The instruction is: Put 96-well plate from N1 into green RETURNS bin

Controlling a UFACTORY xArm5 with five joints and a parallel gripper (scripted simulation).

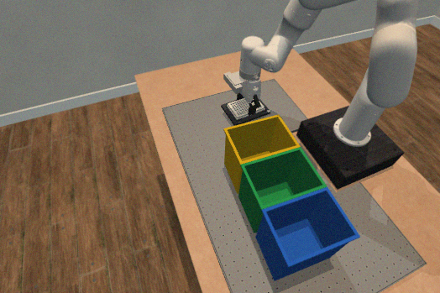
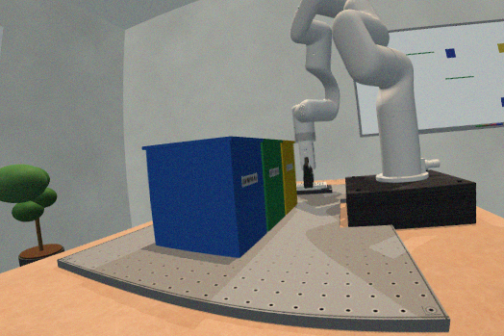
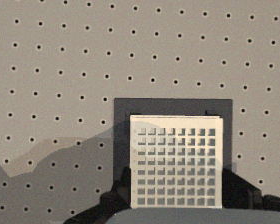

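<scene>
The white 96-well plate [image 1: 238, 108] [image 2: 320, 184] [image 3: 176, 165] lies in the dark plate nest N1 [image 1: 244, 120] [image 3: 122, 130] on the grey perforated mat [image 1: 197, 159], behind the yellow bin. My gripper [image 1: 248, 104] [image 2: 308, 179] [image 3: 174, 183] is down at the nest, its two black fingers against the plate's two sides, shut on the plate. The green RETURNS bin [image 1: 248, 207] [image 2: 272, 188] stands upright in the middle of the row of three bins, its inside empty.
The yellow bin [image 1: 232, 159] [image 2: 289, 173] stands right in front of the nest and the blue bin [image 1: 269, 248] [image 2: 192, 193] nearest the camera; both are upright. The arm's black base [image 1: 336, 159] [image 2: 409, 199] is to the right of the bins.
</scene>
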